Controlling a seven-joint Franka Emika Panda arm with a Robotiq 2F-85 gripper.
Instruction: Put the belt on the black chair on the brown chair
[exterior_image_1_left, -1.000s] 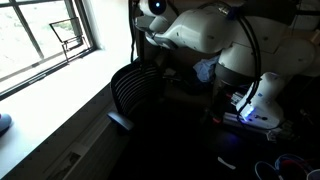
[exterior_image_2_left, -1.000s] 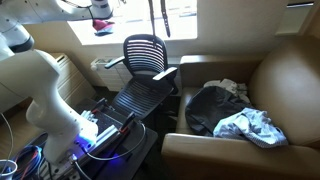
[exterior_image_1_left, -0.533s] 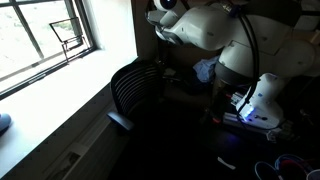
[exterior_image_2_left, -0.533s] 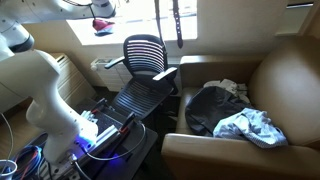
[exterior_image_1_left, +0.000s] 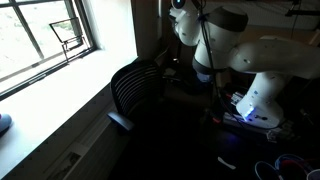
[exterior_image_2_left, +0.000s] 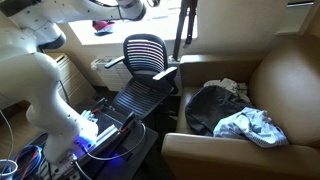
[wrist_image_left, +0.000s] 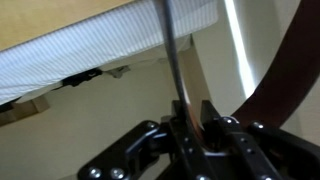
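The gripper (wrist_image_left: 197, 118) can be read only in the wrist view. In an exterior view it is cut off by the top edge, so the belt (exterior_image_2_left: 184, 28) seems to drop from outside the picture. In the dark exterior view the wrist sits at the very top, and whether the jaws there are apart or together cannot be made out.

In the wrist view the fingers (wrist_image_left: 213, 128) are clenched on the belt (wrist_image_left: 173, 55). It passes between them as a thin dark strip seen edge-on and runs up and away. A wider brown band curves along the right edge, and where it ends is out of frame.

In the dark exterior view the belt (exterior_image_1_left: 204, 45) is only a faint line to the left of the white arm (exterior_image_1_left: 255, 55).

The belt hangs free in the air, nearly straight. It is just beside the back of the black chair (exterior_image_2_left: 147, 55), on the side toward the brown chair (exterior_image_2_left: 285, 70), and it rests on neither seat. Its lower end comes near the black chair's armrest, but contact cannot be judged.

A dark garment (exterior_image_2_left: 208, 105) and a pale cloth (exterior_image_2_left: 250, 126) cover much of the brown chair's seat. The black chair (exterior_image_1_left: 135, 88) is mostly a silhouette beside the window (exterior_image_1_left: 45, 35).
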